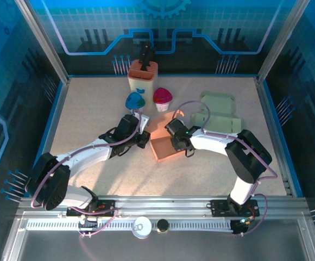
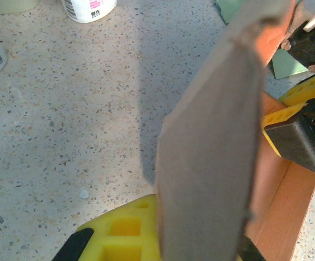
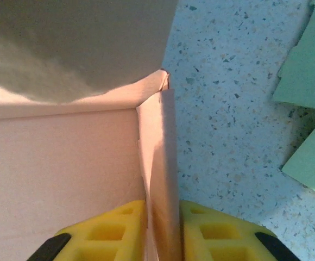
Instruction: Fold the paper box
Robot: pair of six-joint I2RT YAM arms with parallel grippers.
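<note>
Yellow pads [image 3: 119, 231] of the right tool [image 3: 163, 235] are closing on the orange paper box [image 1: 165, 148] side wall [image 3: 158, 163], the left tool [image 2: 195, 242] clamps its raised flap [image 2: 212, 152] opposite, so the box sits between both; risk: uneven pulling tears the corner crease [image 3: 160, 81] or drags the box across the desk [image 3: 228, 109].

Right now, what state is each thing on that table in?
Orange paper box: half folded, walls up, top open.
Green paper box: lying flat, unfolded.
Left jaws: shut on the orange box's raised flap.
Right jaws: closing on its side wall.
Blue cup and pink cup: standing upright.
</note>
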